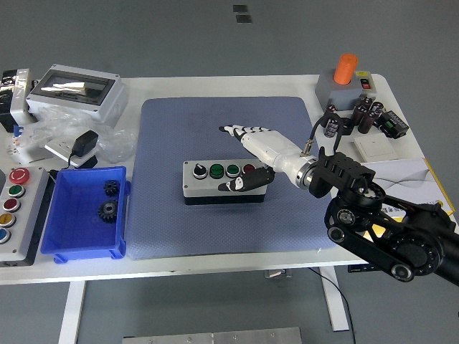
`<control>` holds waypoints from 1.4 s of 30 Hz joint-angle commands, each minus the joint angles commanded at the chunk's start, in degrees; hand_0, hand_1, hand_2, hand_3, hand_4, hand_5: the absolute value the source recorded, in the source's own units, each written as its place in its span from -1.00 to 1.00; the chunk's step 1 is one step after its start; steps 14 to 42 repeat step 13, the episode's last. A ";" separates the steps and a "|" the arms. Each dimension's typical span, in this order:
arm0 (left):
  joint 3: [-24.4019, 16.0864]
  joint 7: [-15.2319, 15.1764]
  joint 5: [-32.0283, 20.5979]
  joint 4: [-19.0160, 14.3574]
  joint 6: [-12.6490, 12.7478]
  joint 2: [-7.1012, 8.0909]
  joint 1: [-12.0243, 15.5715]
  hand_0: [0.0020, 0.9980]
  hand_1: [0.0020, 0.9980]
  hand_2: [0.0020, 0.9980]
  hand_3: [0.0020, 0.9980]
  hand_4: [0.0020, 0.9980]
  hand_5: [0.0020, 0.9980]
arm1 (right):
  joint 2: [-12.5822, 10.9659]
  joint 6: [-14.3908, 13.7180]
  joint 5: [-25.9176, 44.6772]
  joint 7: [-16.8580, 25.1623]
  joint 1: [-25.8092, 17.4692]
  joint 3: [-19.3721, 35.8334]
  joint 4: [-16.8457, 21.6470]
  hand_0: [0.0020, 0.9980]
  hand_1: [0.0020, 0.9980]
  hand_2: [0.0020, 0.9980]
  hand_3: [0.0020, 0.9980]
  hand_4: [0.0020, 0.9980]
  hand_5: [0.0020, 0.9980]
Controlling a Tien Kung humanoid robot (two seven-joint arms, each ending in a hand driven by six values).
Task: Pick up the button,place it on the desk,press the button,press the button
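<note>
A grey button box lies in the middle of the blue mat. It has a black selector knob, two green buttons and a red button in a row on top. My right hand is white with black finger joints. It reaches in from the right over the box's right end. Its fingers are spread flat and point left above the box. Its thumb lies along the box's front near the red button. It holds nothing. My left arm is out of view.
A blue bin with two black gears stands at the left. A second button panel lies at the far left edge. A grey enclosure and plastic bags are at the back left. A grey base with an orange knob stands at the back right.
</note>
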 joint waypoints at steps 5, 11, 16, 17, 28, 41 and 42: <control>-0.44 0.22 0.50 0.00 0.01 0.06 0.04 0.47 0.48 0.30 0.55 0.34 -0.62 | 0.24 -0.25 -1.53 -0.50 0.16 -0.60 -0.57 0.95 0.98 1.00 1.00 1.00 0.08; -0.80 0.19 1.02 0.00 -0.05 0.13 -0.08 0.47 0.47 0.30 0.55 0.34 -0.62 | 0.66 -0.39 -3.05 -0.98 0.59 -2.09 -1.97 0.94 0.97 1.00 1.00 1.00 0.06; -0.78 0.12 1.03 0.00 -0.08 0.15 -0.12 0.47 0.47 0.30 0.55 0.34 -0.62 | 0.85 -0.13 -3.92 -1.34 0.81 -2.82 -2.75 0.94 0.97 1.00 1.00 1.00 0.06; -0.78 0.12 1.03 0.00 -0.08 0.15 -0.12 0.47 0.47 0.30 0.55 0.34 -0.62 | 0.85 -0.13 -3.92 -1.34 0.81 -2.82 -2.75 0.94 0.97 1.00 1.00 1.00 0.06; -0.78 0.12 1.03 0.00 -0.08 0.15 -0.12 0.47 0.47 0.30 0.55 0.34 -0.62 | 0.85 -0.13 -3.92 -1.34 0.81 -2.82 -2.75 0.94 0.97 1.00 1.00 1.00 0.06; -0.78 0.12 1.03 0.00 -0.08 0.15 -0.12 0.47 0.47 0.30 0.55 0.34 -0.62 | 0.85 -0.13 -3.92 -1.34 0.81 -2.82 -2.75 0.94 0.97 1.00 1.00 1.00 0.06; -0.78 0.12 1.03 0.00 -0.08 0.15 -0.12 0.47 0.47 0.30 0.55 0.34 -0.62 | 0.85 -0.13 -3.92 -1.34 0.81 -2.82 -2.75 0.94 0.97 1.00 1.00 1.00 0.06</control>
